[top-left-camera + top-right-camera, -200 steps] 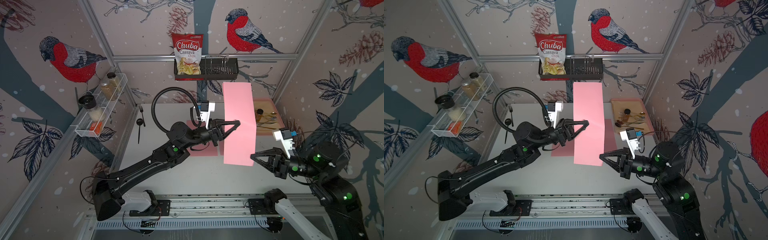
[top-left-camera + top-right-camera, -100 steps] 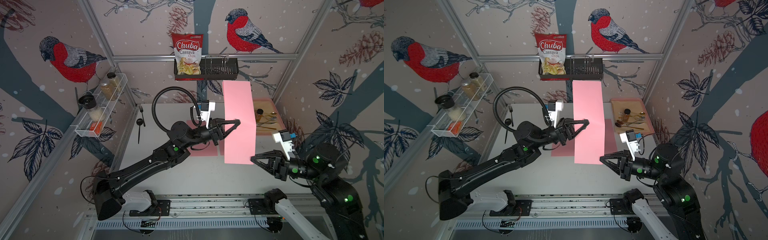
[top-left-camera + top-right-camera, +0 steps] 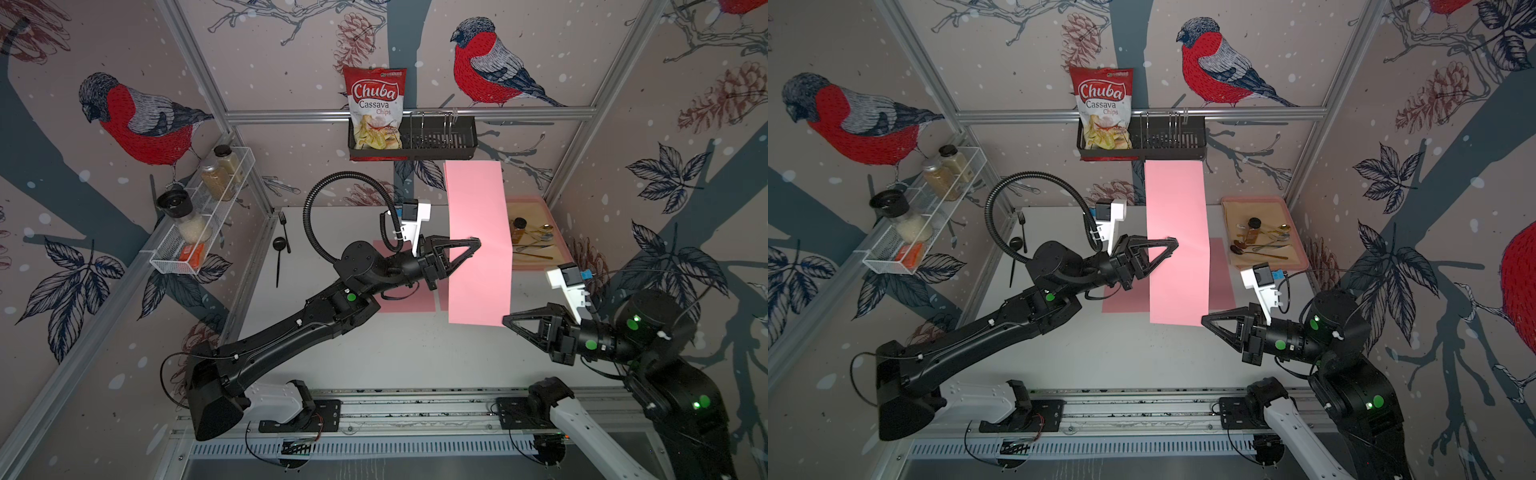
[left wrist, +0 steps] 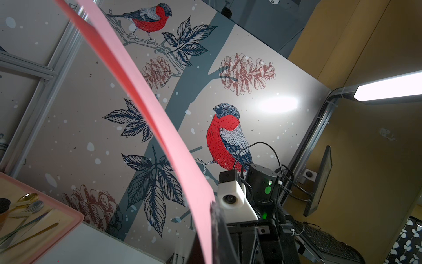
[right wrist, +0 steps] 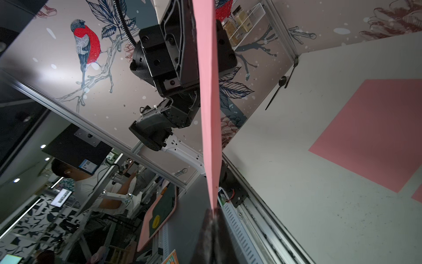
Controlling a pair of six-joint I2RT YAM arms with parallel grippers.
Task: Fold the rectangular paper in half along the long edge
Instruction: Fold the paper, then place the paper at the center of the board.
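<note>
The left tool [image 3: 475,242] stays pinched on the pink paper [image 3: 482,274], halfway along its left long edge. Its arm reaches up and across from the rail with the wrist level. The sheet is held in the air above the table [image 3: 415,357], already folded in half. On the right is the change: the right tool [image 3: 505,321] has just nipped shut on the sheet's near right corner, its arm crouched low and pointing inward. With two holds on it, I'd say the crease can now be pressed.
</note>
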